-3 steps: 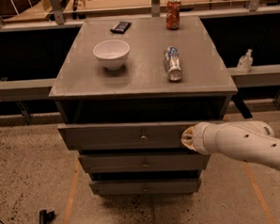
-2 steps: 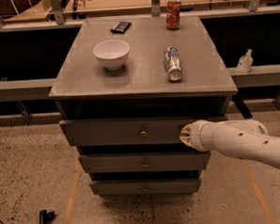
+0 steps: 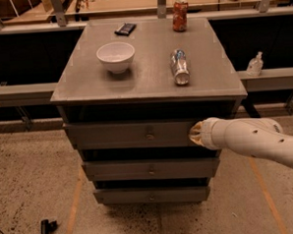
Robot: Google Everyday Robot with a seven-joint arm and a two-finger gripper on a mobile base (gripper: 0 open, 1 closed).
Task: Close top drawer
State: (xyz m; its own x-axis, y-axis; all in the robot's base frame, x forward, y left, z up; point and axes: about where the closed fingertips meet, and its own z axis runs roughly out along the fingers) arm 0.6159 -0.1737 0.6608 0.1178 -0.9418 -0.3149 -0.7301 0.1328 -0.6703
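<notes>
The top drawer [image 3: 113,135] is the uppermost of three grey drawers, with a small round knob [image 3: 149,136] at its centre. Its front stands only a little out from the cabinet, with a dark gap above it. My gripper [image 3: 194,134] is at the end of the white arm [image 3: 256,140] that comes in from the right. It rests against the right part of the top drawer's front, to the right of the knob.
On the cabinet top [image 3: 149,82] are a white bowl [image 3: 116,56], a bottle lying down [image 3: 179,67], a red can [image 3: 180,15] and a small dark object [image 3: 125,28]. The two lower drawers [image 3: 149,170] stand slightly out. A small bottle [image 3: 254,65] sits on a ledge at right. A black object [image 3: 44,232] lies on the floor.
The top drawer's front has moved back toward the cabinet, and my gripper has moved inward with it against the front.
</notes>
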